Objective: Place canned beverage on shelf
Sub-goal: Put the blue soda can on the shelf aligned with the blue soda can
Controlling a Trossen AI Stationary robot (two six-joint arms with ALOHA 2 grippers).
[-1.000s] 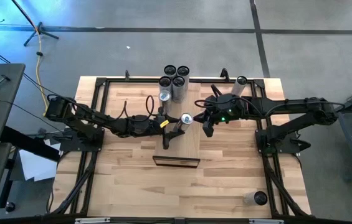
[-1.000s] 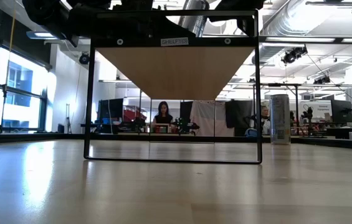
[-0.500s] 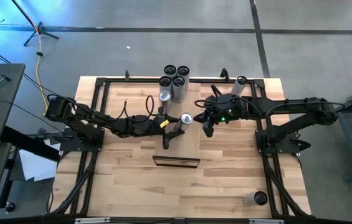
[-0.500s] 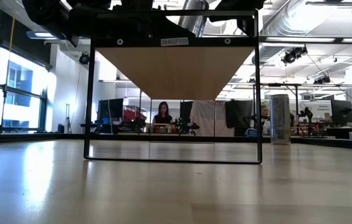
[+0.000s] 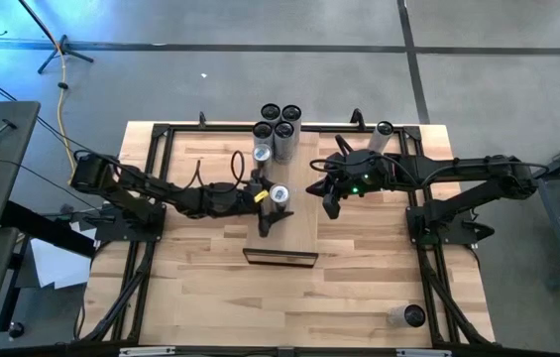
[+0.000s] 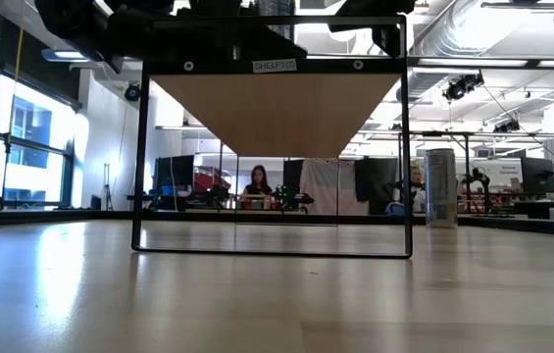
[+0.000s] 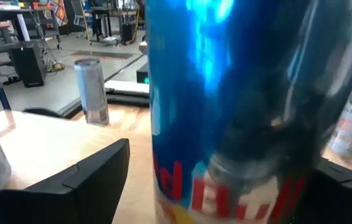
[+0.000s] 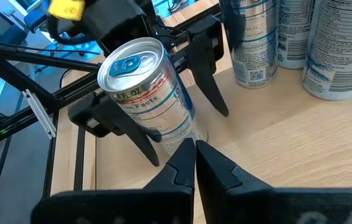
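A blue and silver canned beverage (image 8: 154, 93) has its base on the shelf (image 5: 299, 226), a pale board on a black frame. The can stands about upright. My left gripper (image 5: 278, 201) reaches in level from the left. It is open, with one finger (image 8: 205, 71) on each side of the can, which fills the left wrist view (image 7: 238, 112). My right gripper (image 8: 194, 152) hangs shut above the shelf's right side, just right of the can (image 5: 280, 194). My left gripper has the can's body between its open fingers, coming in level from the table's left. A gap shows between one finger (image 7: 91, 177) and the can wall. I cannot tell whether the upright can rests against the other finger or the palm.
Several cans (image 5: 278, 129) stand in a cluster at the shelf's far end. One can (image 5: 384, 134) stands at the far right. Another can (image 5: 408, 315) is near the table's front right corner. The low view shows the shelf's underside (image 6: 277, 113), with open table beneath it.
My left gripper has opened. The can, which was farther out at the fingertips, has come upright: its top has swung toward the table's left, deeper between the fingers. Neither arm has shifted.
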